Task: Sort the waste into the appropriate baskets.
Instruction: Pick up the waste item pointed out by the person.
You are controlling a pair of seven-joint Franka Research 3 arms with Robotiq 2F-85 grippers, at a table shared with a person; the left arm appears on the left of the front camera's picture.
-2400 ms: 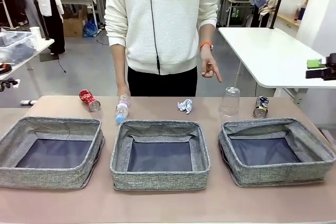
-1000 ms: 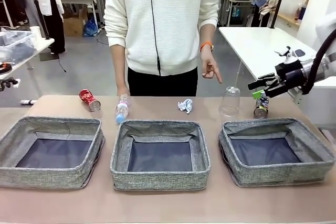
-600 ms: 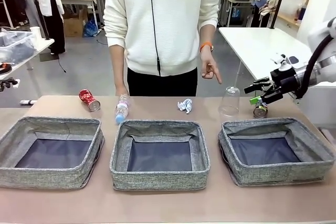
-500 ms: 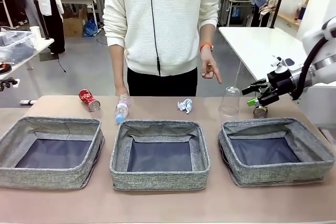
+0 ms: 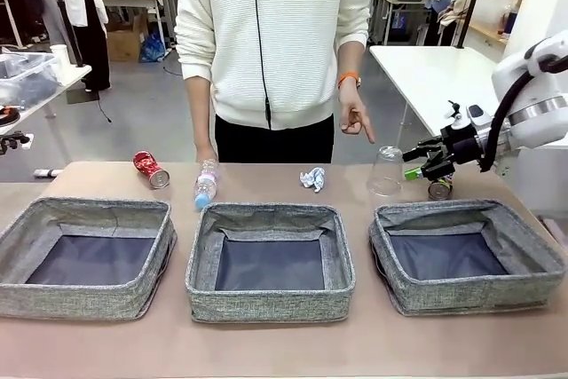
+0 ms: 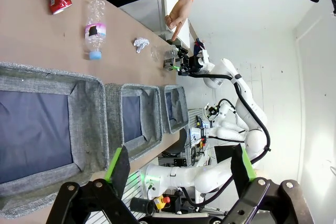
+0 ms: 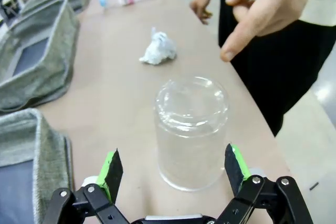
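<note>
While gaping wide and empty at the right wrist view's bottom edge, facing the inverted clear cup (image 7: 191, 132) at frame centre; likely needing the right gripper (image 7: 173, 167) centred around its thin wall, then closing softly, not crushing it.

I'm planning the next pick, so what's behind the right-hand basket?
An upturned clear cup stands behind the right-hand basket, with the open right claw beside it. A dark can sits there too, partly covered by the claw.
</note>
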